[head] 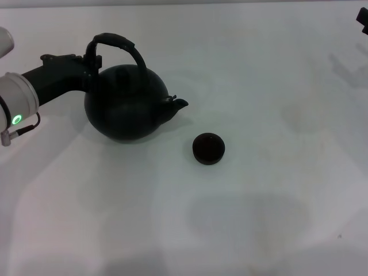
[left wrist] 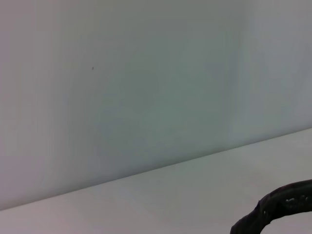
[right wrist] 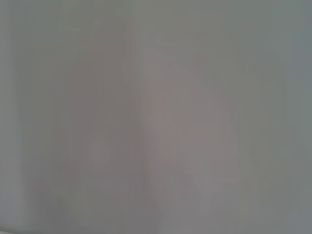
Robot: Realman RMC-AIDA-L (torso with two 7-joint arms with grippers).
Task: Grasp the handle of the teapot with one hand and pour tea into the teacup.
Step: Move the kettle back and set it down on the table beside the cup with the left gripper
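The round matte black teapot [head: 129, 103] stands on the white table left of centre, its short spout [head: 180, 103] pointing right toward the teacup. The tiny dark teacup [head: 208, 148] stands upright just right of and nearer than the spout, a small gap apart. The thick black handle [head: 118, 40] arches over the pot. My left gripper [head: 92, 57] reaches in from the left and is closed around the handle's left end. A piece of the handle [left wrist: 280, 207] shows in the left wrist view. My right gripper [head: 363, 20] is parked at the far right edge, only a dark tip showing.
The white table [head: 259, 218] spreads around both objects. The left forearm [head: 23, 95], with a green light, lies along the left edge. A pale wall [left wrist: 146, 73] rises behind the table. The right wrist view shows only a blank pale surface.
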